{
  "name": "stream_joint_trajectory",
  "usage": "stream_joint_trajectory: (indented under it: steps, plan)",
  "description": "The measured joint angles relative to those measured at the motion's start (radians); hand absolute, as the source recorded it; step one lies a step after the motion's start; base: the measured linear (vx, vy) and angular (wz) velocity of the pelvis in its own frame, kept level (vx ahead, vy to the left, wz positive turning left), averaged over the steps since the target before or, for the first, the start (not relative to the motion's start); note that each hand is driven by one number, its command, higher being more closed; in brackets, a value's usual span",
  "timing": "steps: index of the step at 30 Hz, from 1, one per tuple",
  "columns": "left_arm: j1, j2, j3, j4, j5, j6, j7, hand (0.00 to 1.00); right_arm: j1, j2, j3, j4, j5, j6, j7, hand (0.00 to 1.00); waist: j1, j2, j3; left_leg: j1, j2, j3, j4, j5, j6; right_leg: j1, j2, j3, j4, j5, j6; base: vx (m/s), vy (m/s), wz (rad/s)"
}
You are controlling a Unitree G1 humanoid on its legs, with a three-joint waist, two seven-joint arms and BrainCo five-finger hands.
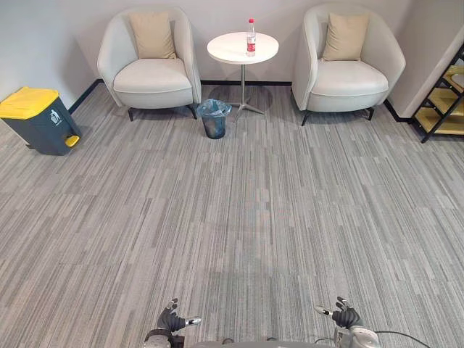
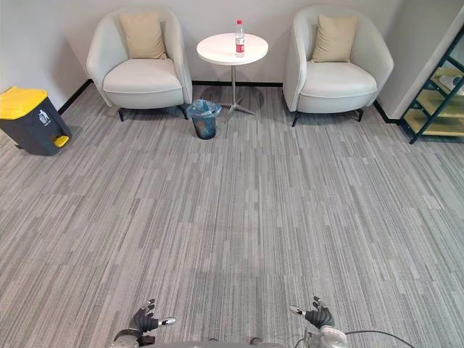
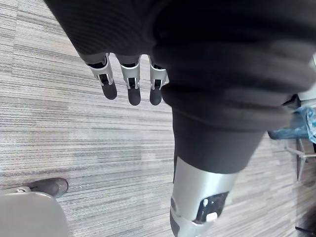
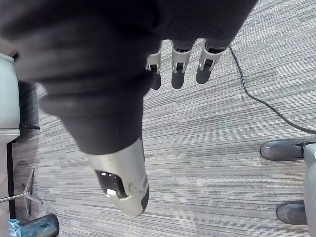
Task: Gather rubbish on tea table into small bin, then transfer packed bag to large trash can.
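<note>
Grey striped carpet floor (image 1: pixel 239 217) covered the room. A round white counter (image 1: pixel 230 49) on a single metal stem stood by the far wall, between the left armchair (image 1: pixel 148 69) and the right armchair (image 1: pixel 348 72), both pale and both on the floor. One clear bottle (image 1: pixel 251 38) with a red cap stood upright on the counter, slightly right of centre. The small bin (image 1: pixel 214 119), lined with a blue bag, sat on the floor just left of the counter's foot. The large trash can (image 1: pixel 38 119), dark with a yellow lid, stood on the floor far left, near the wall. A black-framed shelf (image 1: pixel 444 101) stood at the right edge.
</note>
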Motion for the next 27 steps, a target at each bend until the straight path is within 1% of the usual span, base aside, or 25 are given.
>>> stream_joint_trajectory:
  steps: [8,14,17,19,22,27]
  plan:
    - [0.002,0.0,-0.003,0.0,0.0,0.0,-0.002,0.0,0.004,-0.013,0.002,-0.045,-0.029,0.0,0.0,0.0,0.0,0.008,0.007,-0.001,0.002,0.013,0.005,-0.005,-0.005,-0.003,0.001,0.012,0.0,0.002,-0.003,-0.02,-0.012,-0.03]
    - [0.002,0.0,-0.01,-0.001,0.0,-0.001,-0.003,0.0,0.004,-0.017,0.032,-0.075,-0.047,-0.002,-0.001,0.0,0.0,0.008,0.008,-0.007,0.007,0.022,0.007,-0.012,-0.014,-0.016,0.005,0.021,0.0,0.002,-0.003,-0.02,-0.022,-0.05]
    - [-0.001,-0.001,-0.018,-0.001,0.0,-0.005,-0.001,0.0,0.003,-0.002,0.048,-0.075,-0.057,-0.002,-0.006,0.0,0.0,0.008,0.008,-0.009,0.008,0.023,0.009,-0.015,-0.015,-0.016,0.006,0.021,-0.001,0.002,-0.003,0.0,0.0,0.0]
    - [-0.002,-0.001,-0.027,-0.002,0.0,-0.02,0.0,0.0,0.001,0.009,0.05,-0.074,-0.068,-0.002,-0.01,0.0,0.0,0.008,0.008,-0.013,0.009,0.024,0.015,-0.019,-0.015,-0.015,0.006,0.021,-0.001,0.001,-0.003,0.0,0.0,0.0]
    - [-0.005,0.0,-0.036,-0.003,0.0,-0.021,0.002,0.0,0.001,0.011,0.051,-0.073,-0.086,-0.002,-0.024,0.0,0.0,0.008,0.008,-0.019,0.009,0.026,0.025,-0.026,-0.013,-0.016,0.006,0.021,0.0,0.0,-0.001,0.0,0.0,0.0]
    - [-0.008,-0.001,-0.038,-0.003,0.0,-0.021,0.003,0.0,0.0,0.021,0.051,-0.069,-0.086,-0.002,-0.026,0.0,0.0,0.008,0.008,-0.024,0.009,0.029,0.036,-0.038,-0.009,-0.017,0.005,0.021,0.0,-0.001,0.001,0.0,-0.003,-0.01]
